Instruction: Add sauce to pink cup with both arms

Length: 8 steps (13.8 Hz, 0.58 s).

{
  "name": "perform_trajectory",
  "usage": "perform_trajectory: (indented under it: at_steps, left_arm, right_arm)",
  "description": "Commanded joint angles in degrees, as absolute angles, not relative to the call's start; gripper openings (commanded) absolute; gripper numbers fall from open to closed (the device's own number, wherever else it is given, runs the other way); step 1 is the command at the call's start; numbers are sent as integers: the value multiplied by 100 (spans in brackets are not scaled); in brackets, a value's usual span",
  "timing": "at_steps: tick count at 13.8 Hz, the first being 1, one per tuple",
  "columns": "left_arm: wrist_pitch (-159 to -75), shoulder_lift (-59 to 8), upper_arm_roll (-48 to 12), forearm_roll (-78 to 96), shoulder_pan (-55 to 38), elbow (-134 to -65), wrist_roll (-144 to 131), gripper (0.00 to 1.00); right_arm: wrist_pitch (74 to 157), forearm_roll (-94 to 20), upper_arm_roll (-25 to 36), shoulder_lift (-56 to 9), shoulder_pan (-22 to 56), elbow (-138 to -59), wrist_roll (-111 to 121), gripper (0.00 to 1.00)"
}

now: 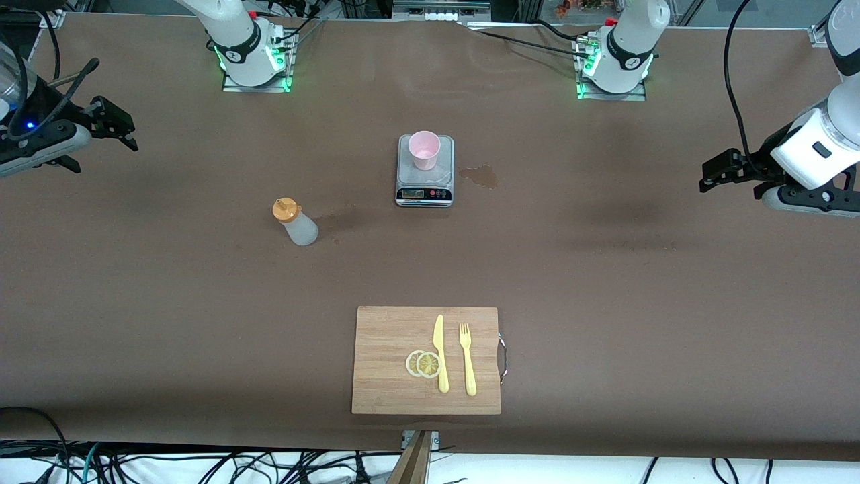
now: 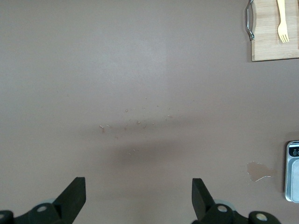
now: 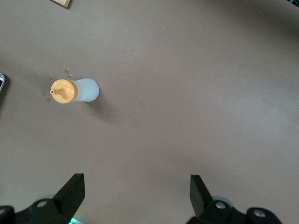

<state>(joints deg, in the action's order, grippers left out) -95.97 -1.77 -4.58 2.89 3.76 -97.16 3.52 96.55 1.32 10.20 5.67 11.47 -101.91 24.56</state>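
Sauce (image 1: 296, 222): translucent bottle, orange cap; round pink cup (image 1: 424, 149) on scale (image 1: 424, 171).

Scale (image 1: 424, 176), spill (image 1: 481, 175), board (image 1: 390, 376) bearing knife (image 1: 440, 353), fork (image 1: 467, 358), 2 lemon slices (image 1: 422, 364).

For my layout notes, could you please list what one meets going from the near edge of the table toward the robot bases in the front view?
cutting board with lemon slices, knife and fork → sauce bottle → scale → pink cup on the scale
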Motion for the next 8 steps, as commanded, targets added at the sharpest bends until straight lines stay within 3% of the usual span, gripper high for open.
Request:
perform_trajectory:
  at_steps: [1, 5, 8]
  left_arm:
    - [-9501, -229, -466, 431, 404, -9580, 413, 100]
    - [-9501, -229, -466, 431, 404, -9580, 413, 100]
    - [-9501, -229, -466, 431, 404, -9580, 413, 100]
  right_arm:
    - [9546, 0, 976, 650, 1143, -10073, 2277, 100]
    - [8685, 88, 721, 396, 1064, -9195, 932, 100]
    - [8640, 131, 703, 360, 993, -9176, 949, 100]
